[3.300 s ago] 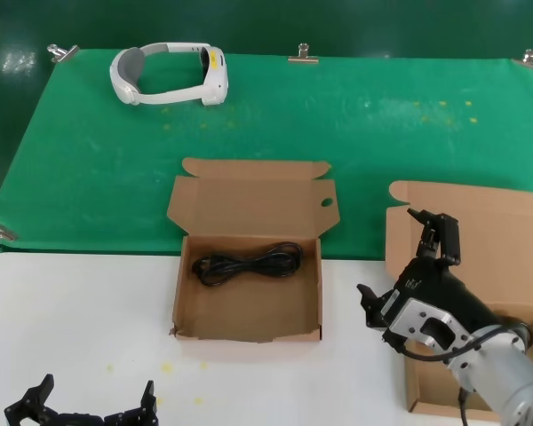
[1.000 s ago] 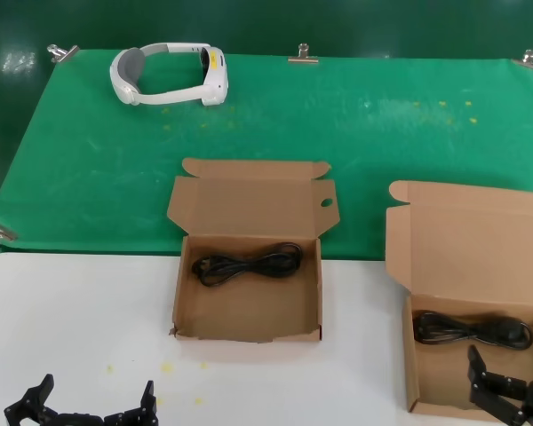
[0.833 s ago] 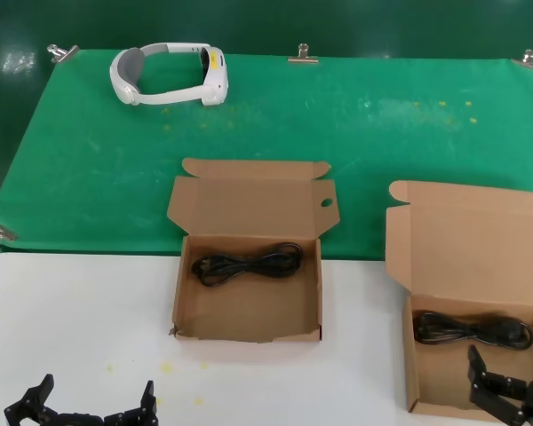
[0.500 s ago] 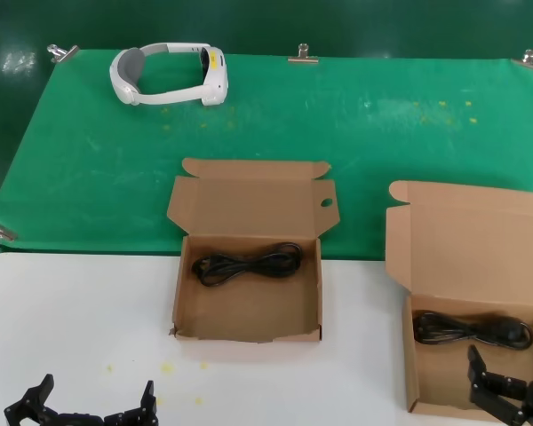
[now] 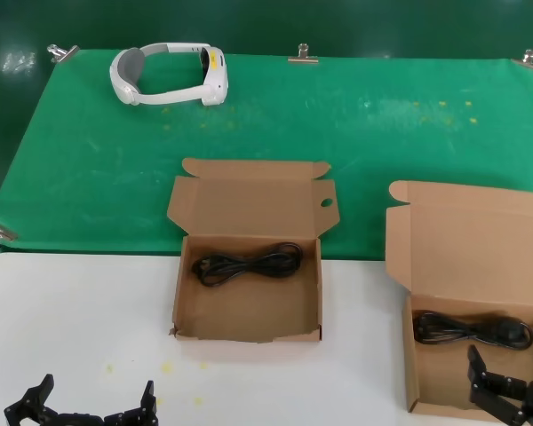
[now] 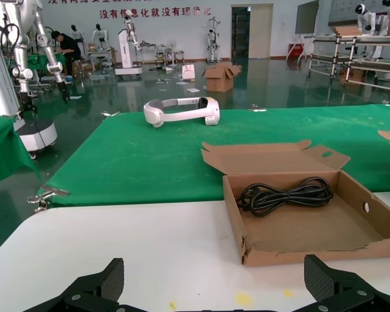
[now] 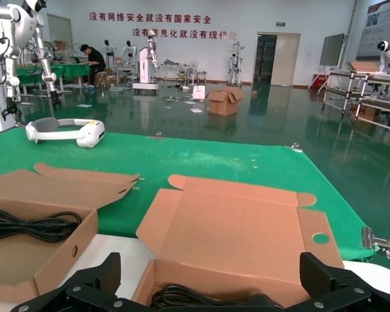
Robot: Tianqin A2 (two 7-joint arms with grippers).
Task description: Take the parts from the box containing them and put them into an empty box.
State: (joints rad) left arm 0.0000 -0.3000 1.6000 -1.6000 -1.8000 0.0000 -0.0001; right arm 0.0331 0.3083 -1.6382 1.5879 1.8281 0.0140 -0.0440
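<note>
**One cable in each box, both claws empty**

At frame centre, the holed-lid box (image 5: pixel 247 306) holds a black power cable (image 5: pixel 245 264) near its back wall. At lower right, the second box (image 5: pixel 444 380) holds another cable (image 5: pixel 471 329). The left gripper (image 5: pixel 82 410) at the lower left edge and the right gripper (image 5: pixel 506 399) at the lower right corner both gape wide, holding nothing.

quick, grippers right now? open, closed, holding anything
Left gripper: open, holding nothing, low over the white table.
Right gripper: open, holding nothing, at the right-hand box.
</note>
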